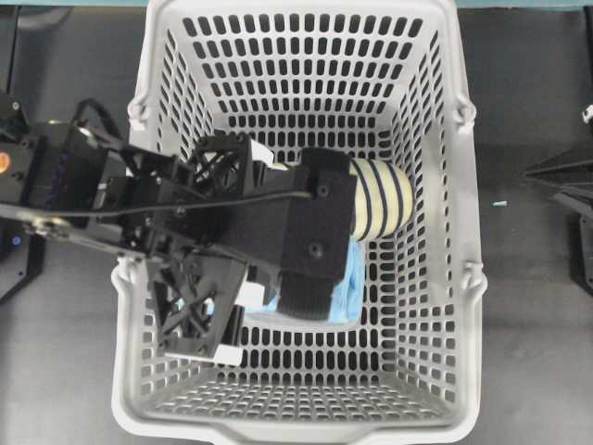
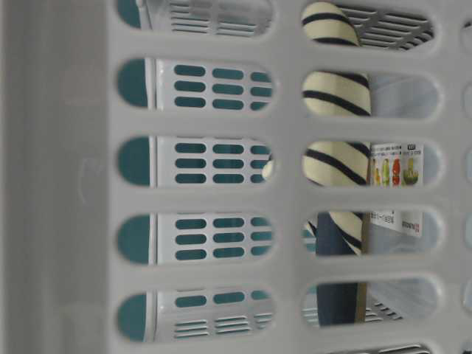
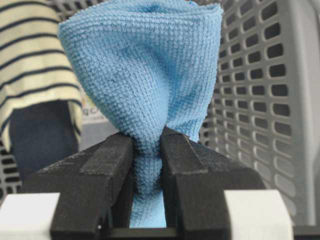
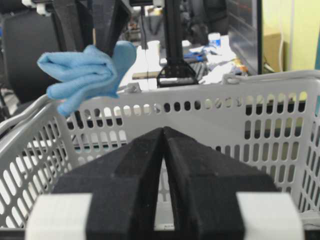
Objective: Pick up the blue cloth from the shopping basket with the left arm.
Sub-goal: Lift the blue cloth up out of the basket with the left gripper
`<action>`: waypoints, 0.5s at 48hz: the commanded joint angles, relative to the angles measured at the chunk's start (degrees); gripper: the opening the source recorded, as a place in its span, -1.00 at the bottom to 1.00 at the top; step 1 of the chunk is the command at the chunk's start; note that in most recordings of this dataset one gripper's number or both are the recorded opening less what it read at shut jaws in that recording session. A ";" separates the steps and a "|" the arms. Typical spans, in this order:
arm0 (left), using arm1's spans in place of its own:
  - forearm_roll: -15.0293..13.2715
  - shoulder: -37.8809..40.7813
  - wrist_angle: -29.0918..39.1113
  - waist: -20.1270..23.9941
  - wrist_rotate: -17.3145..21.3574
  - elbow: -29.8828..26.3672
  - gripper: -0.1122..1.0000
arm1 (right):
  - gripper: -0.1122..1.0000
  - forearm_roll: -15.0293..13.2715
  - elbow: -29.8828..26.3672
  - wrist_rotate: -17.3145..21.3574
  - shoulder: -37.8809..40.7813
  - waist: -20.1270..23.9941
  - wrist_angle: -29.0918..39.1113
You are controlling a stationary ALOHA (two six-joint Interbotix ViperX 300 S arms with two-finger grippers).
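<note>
Sky-blue looped microfibre cloth (image 3: pixel 145 85) bunches upward, pinched tight by the left end effector (image 3: pixel 146 165) above the grey slotted plastic basket (image 4: pixel 280 125); the right end effector (image 4: pixel 163 137) is closed, empty.

So the surface (image 1: pixel 528 111) is a dark, matte black-grey top, with one tiny pale speck (image 1: pixel 499 203) lying on it off to the right. Along the top edge of the overhead view there's a thin teal strip (image 1: pixel 519 4). Behind everything it's a pretty cluttered lab: a dark monitor (image 4: pixel 244 30), a yellow-green wall (image 4: pixel 290 30) with a cardboard box (image 4: pixel 272 47) against it, and a messy desk (image 4: pixel 215 57) with a white cup (image 4: pixel 153 50). Lighting is even and bright.
</note>
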 commanded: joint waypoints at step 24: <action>0.26 -2.64 -0.18 4.66 0.62 1.23 -0.58 | -0.78 0.09 -0.53 0.09 -0.70 0.09 -0.09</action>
